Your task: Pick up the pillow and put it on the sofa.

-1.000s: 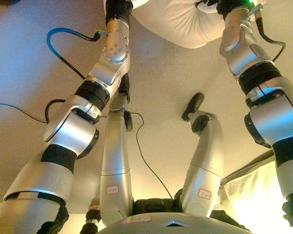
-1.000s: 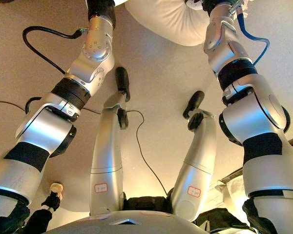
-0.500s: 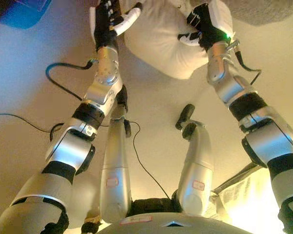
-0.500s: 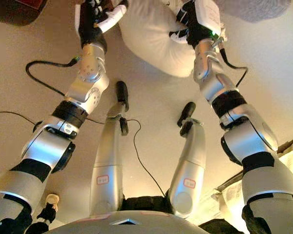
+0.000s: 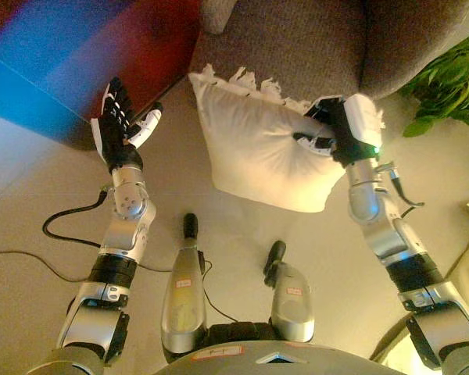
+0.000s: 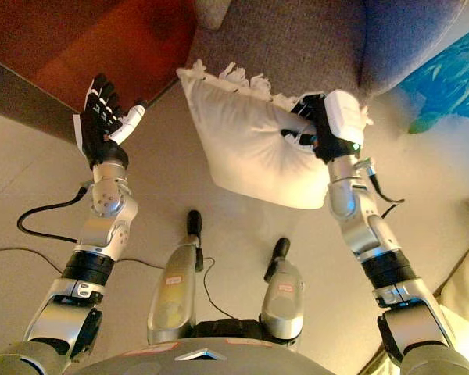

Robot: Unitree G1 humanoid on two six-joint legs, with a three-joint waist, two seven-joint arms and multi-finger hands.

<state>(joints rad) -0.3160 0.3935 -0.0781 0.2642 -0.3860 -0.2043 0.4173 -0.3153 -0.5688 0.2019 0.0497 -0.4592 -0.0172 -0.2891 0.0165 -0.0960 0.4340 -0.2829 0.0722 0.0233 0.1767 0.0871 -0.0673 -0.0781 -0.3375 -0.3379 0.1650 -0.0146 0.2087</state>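
Note:
A white fringed pillow (image 5: pixel 258 144) hangs in the air in front of the grey-brown sofa (image 5: pixel 297 47). My right hand (image 5: pixel 332 137) is shut on the pillow's right side, fingers pinching into the cloth. The pillow's top fringe overlaps the sofa's front edge in the view. My left hand (image 5: pixel 119 125) is raised to the left, apart from the pillow, with straight fingers and nothing in it. The same hand (image 6: pixel 102 121) and pillow (image 6: pixel 250 148) show in the right eye view.
A dark red-brown cabinet (image 6: pixel 86 39) stands at the upper left beside the sofa. A green leafy plant (image 5: pixel 445 86) sits at the right edge. Beige floor (image 5: pixel 31 203) lies below. Pale cloth (image 6: pixel 465 289) shows at the lower right.
The camera has tilted up, bringing the sofa and cabinet into view. The pillow has risen toward the sofa in my right hand. My left hand has come off the pillow and moved left.

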